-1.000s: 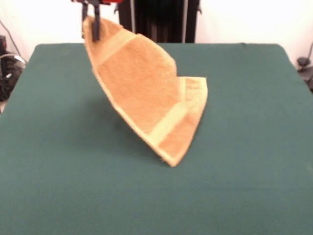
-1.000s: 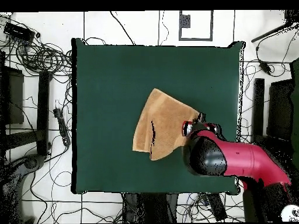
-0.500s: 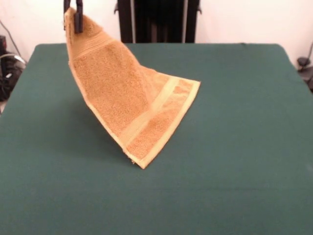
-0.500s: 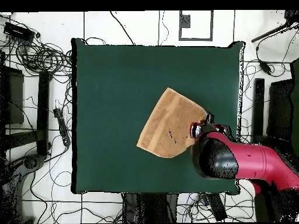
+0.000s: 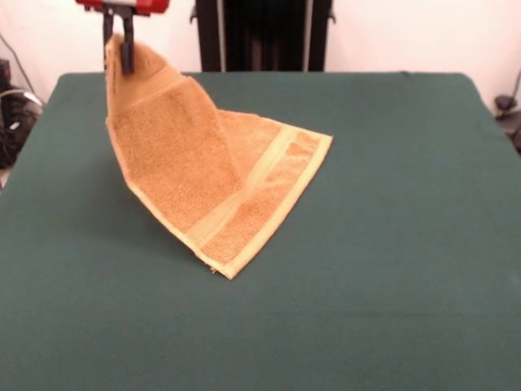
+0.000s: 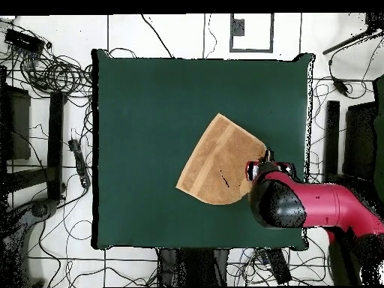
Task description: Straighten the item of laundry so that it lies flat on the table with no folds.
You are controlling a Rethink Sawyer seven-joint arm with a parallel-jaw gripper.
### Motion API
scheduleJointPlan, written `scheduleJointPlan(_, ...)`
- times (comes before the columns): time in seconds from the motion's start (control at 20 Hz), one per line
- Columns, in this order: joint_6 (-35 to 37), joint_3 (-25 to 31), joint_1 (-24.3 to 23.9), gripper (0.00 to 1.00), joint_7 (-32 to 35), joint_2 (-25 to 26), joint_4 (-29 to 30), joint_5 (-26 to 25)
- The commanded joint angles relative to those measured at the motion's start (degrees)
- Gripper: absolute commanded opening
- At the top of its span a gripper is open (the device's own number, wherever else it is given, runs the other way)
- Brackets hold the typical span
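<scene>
The orange-tan towel (image 5: 203,171) is held up by one corner at the upper left of the front view, and its lower end with a paler band rests on the green table (image 5: 391,244). My gripper (image 5: 119,50) is shut on that raised corner, above the table's far left. In the overhead view the towel (image 6: 217,161) spreads left of the red arm (image 6: 315,210), and the gripper (image 6: 259,169) sits at its right edge. The towel slopes from the gripper down to the table, with a fold along its middle. No white label shows.
The robot's black pedestal (image 5: 260,32) stands behind the table's far edge. Cables and dark equipment (image 6: 45,75) lie on the floor around the table in the overhead view. Bare green cloth surrounds the towel on every side.
The gripper has carried the held corner left in the front view and slightly down. More of the towel's lower end has settled flat on the table, and the towel has swung round.
</scene>
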Motion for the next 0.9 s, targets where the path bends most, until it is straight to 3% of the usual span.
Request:
scheduleJointPlan(0.05,1.66,9.65,2.01,0.0,-15.43,10.81,-4.22,-6.73)
scheduleJointPlan(0.5,6.23,11.67,3.14,0.0,-16.54,9.8,-7.73,-9.02)
scheduleJointPlan(0.9,12.06,14.45,2.37,0.0,-21.35,10.61,-11.91,-8.47)
